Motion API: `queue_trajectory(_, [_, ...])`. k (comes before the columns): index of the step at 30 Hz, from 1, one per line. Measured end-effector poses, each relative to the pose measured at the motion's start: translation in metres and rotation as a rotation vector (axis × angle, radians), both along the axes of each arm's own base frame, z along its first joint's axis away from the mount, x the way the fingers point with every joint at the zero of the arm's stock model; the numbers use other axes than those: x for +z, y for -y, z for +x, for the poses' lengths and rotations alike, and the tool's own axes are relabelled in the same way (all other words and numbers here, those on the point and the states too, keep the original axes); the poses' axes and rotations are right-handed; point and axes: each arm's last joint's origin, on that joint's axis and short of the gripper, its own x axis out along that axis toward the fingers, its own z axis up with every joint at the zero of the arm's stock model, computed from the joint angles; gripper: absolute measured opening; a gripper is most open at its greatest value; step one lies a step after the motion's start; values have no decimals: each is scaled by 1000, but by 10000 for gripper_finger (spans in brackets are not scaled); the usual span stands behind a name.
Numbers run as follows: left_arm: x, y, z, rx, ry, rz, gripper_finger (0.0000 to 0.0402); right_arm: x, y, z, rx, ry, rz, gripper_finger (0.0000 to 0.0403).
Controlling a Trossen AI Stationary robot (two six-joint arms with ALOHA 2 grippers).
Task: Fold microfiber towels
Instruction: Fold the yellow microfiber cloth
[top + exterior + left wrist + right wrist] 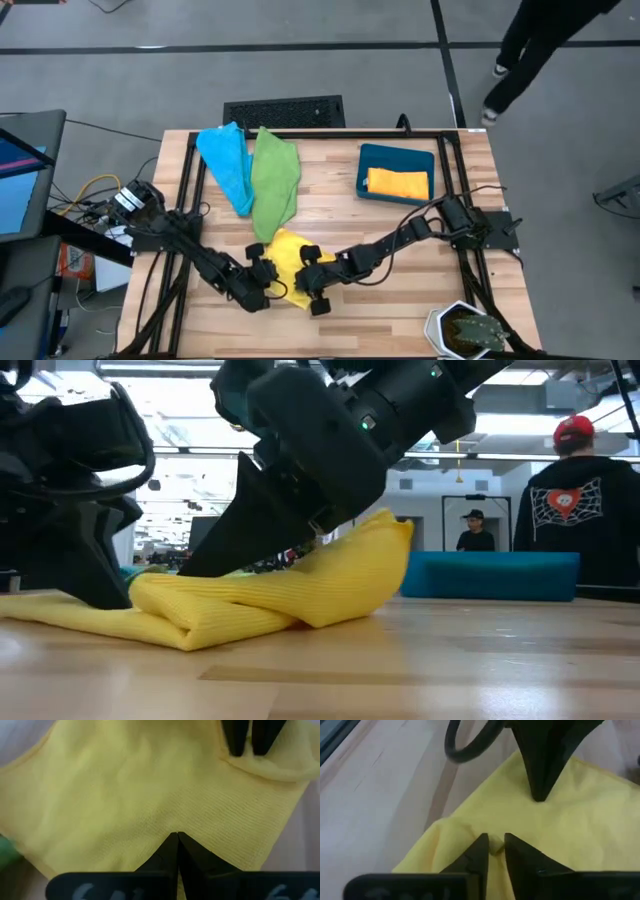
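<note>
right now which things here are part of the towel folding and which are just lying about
Part of the job:
yellow towel, between both end effectors
green towel
light blue towel
orange towel, lying in the bin
teal bin

Just lying about:
potted plant at the table corner

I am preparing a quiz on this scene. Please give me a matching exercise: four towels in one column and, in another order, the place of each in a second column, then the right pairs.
Column one:
1. yellow towel
2. orange towel
3. green towel
4. light blue towel

Column two:
A. inside the teal bin
B. at the far left of the table, beside another towel
C. between both grippers, at the table's near edge
D. in the middle, stretching towards the yellow one

Pairs: 1-C, 2-A, 3-D, 4-B
</note>
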Motion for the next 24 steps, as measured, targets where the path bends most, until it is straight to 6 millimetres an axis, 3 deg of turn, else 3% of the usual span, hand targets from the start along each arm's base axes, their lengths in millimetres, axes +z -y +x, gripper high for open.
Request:
queue_trajectory(5, [10,-4,4,-47,-9,48,0,0,11,4,-20,-2,6,117])
queue_trajectory(8, [31,-2,6,-54,23,42,0,4,19,7,-39,12,11,134])
queue_trajectory(15, [80,-1,0,-11,175,10,0,57,47,20,-88,110,23,157])
queue_trajectory(20, [96,11,8,-49,343,-115,0,96,68,1,-68,15,22,162])
queue_trajectory(24, [83,18,17,-95,331,-131,0,113,71,-35,-42,-144,55,158])
